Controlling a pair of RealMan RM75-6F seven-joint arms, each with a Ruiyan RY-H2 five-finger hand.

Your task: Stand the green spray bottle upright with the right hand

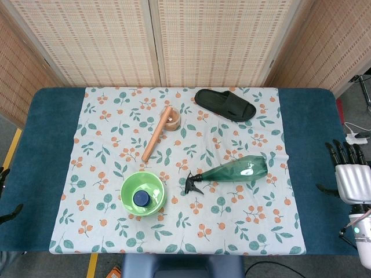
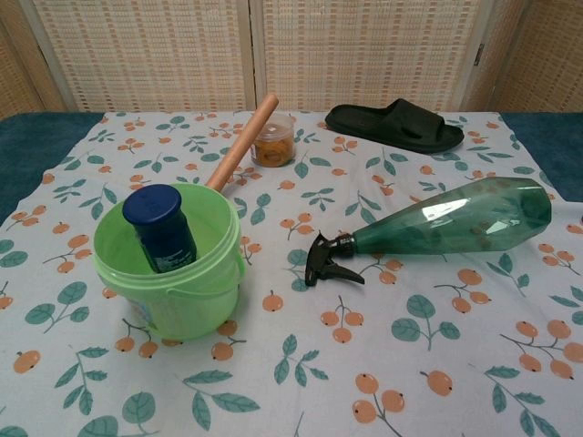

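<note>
Green spray bottle [image 1: 235,171] lies on side, black trigger head pointing left (untouched). Right hand [image 1: 349,174] empty, fingers spread, waits well apart at table edge, approach pending.

Right hand [image 1: 351,176] cut off by the right edge in head view, wrist running out at the bottom corner; not seen in chest view. Left hand [image 1: 6,194] only dark bits at the left edge, pose unclear. Blue-capped jar [image 2: 162,227] lower part hidden by the green bowl [image 2: 173,293] wall. Contents of the small clear cup [image 2: 273,141] too small to tell.
</note>
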